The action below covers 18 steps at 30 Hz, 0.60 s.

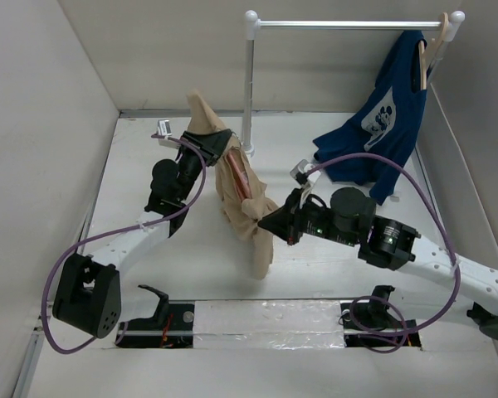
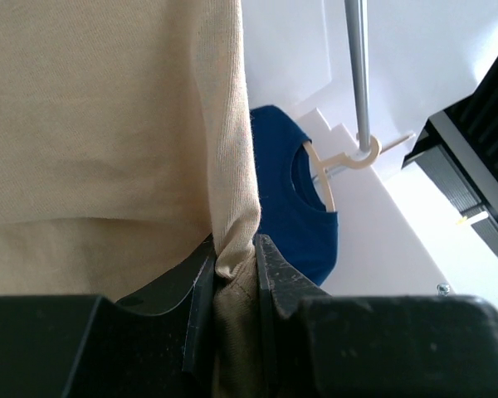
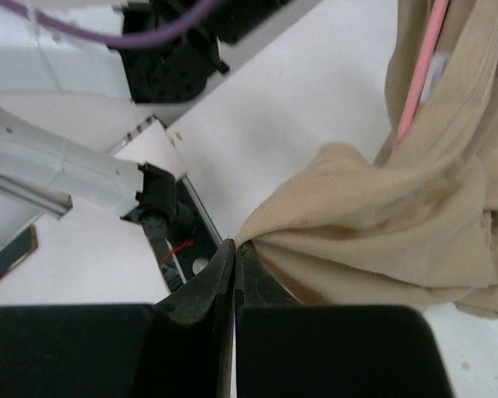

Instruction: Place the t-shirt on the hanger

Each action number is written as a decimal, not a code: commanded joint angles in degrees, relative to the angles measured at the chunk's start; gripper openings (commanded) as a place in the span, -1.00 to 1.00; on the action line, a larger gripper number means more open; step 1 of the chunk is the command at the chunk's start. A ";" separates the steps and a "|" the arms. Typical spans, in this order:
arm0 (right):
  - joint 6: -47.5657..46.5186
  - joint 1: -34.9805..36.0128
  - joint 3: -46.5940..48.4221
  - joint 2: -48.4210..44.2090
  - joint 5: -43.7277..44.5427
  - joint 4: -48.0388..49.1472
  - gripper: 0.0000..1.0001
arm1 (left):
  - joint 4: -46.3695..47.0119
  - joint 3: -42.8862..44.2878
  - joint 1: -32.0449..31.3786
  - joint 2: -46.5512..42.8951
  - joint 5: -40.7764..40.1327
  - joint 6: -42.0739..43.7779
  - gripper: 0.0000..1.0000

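Observation:
The tan t-shirt (image 1: 242,199) hangs bunched above the table's middle, held by both grippers. My left gripper (image 1: 218,143) is shut on a fold of the shirt's upper part; in the left wrist view the fabric (image 2: 108,124) is pinched between the jaws of the left gripper (image 2: 235,265). My right gripper (image 1: 270,222) is shut on a lower fold; in the right wrist view the shirt (image 3: 382,224) runs out from the tips of the right gripper (image 3: 237,246). The pink hanger (image 1: 240,177) shows as a thin strip inside the shirt, also in the right wrist view (image 3: 421,70). Its hook is hidden.
A white clothes rail (image 1: 349,25) stands at the back. A dark blue t-shirt with a white graphic (image 1: 380,124) hangs from it on a cream-coloured hanger (image 1: 432,50), its lower part resting on the table. White walls enclose the table.

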 commanded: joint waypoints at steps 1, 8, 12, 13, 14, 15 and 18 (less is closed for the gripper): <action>2.88 0.56 -3.21 -1.22 -3.32 0.66 -1.00 | 6.57 2.11 2.14 -2.78 2.58 -2.85 -1.00; 6.67 1.71 -11.57 -8.17 2.39 -1.09 -1.00 | 5.61 5.63 2.68 -2.43 4.35 -4.17 -1.00; 6.07 1.71 -10.62 -8.88 3.19 -1.18 -1.00 | 6.13 6.16 2.68 -0.94 4.79 -4.79 -1.00; 5.71 1.71 -9.65 -7.49 0.75 -1.00 -1.00 | 6.48 6.16 2.68 -0.50 5.05 -4.70 -1.00; 4.58 1.71 -7.64 -6.86 -0.06 0.04 -1.00 | 6.92 5.90 1.89 -0.14 5.14 -4.62 -1.00; 4.13 1.71 -6.49 -6.16 -0.77 0.66 -1.00 | 7.53 5.20 1.89 0.56 5.23 -4.62 -1.00; 1.94 2.23 -0.97 -4.05 -1.48 2.25 -1.00 | 8.60 2.48 0.31 1.18 5.05 -4.27 -1.00</action>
